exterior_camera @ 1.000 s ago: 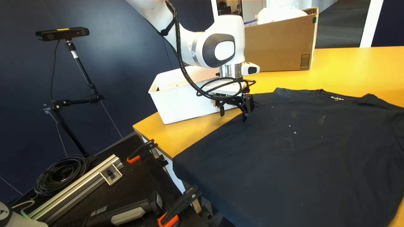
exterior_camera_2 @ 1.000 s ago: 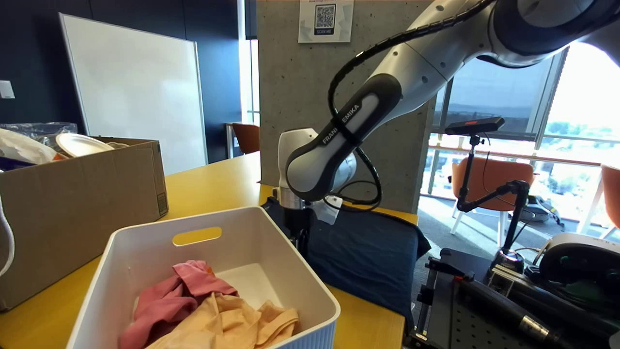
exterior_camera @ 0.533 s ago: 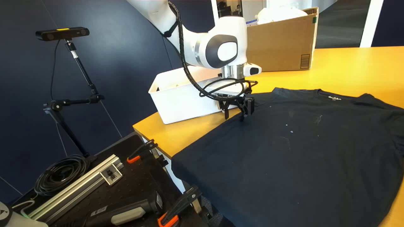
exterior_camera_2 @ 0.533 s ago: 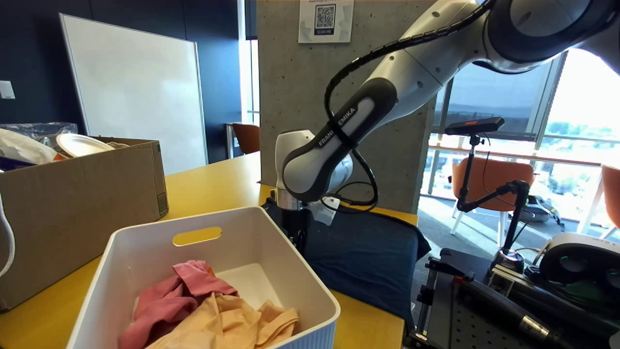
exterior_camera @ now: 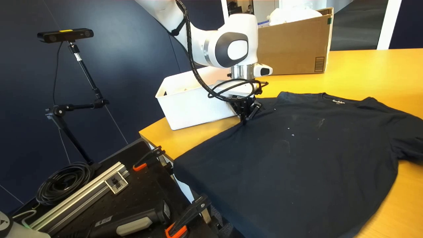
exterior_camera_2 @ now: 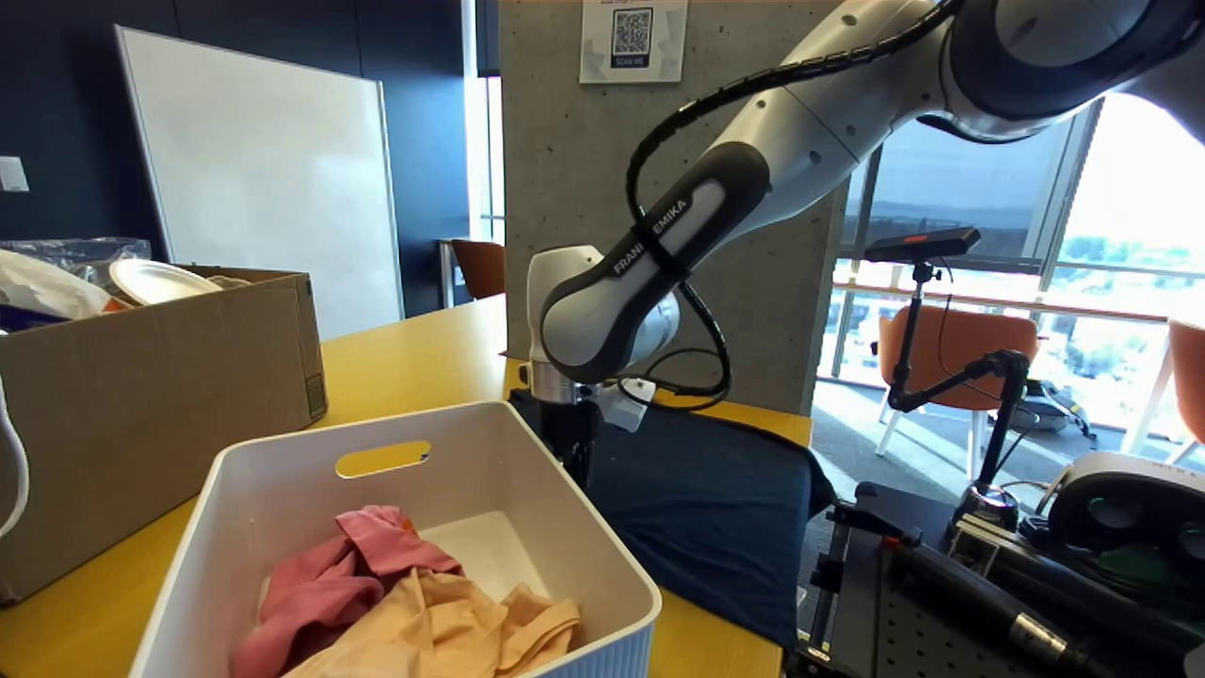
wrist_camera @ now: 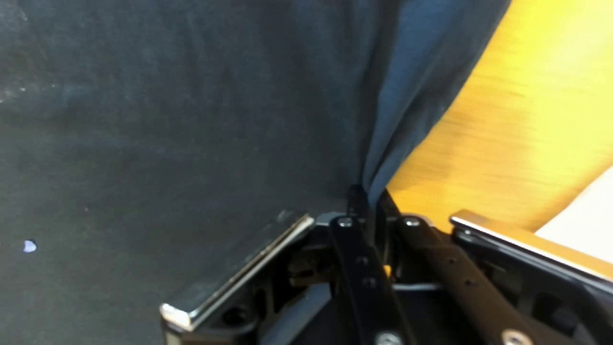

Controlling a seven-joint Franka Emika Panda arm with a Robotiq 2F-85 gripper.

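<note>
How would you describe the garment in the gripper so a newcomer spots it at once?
Find the yellow table, then the white bin on it. Beside the bin, the gripper pinches the edge of the dark shirt. Unlike the crumpled pink cloth and peach cloth in the bin, it lies mostly spread out, with a small pale print at its neckline.

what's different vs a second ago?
The fingers closed from open and now pinch a fold at the side edge of the dark T-shirt. In an exterior view the T-shirt slid left, baring more yellow table at lower right; the robot arm stayed at about the same height. Unchanged: white bin, pink cloth and peach cloth in it, cardboard box.
</note>
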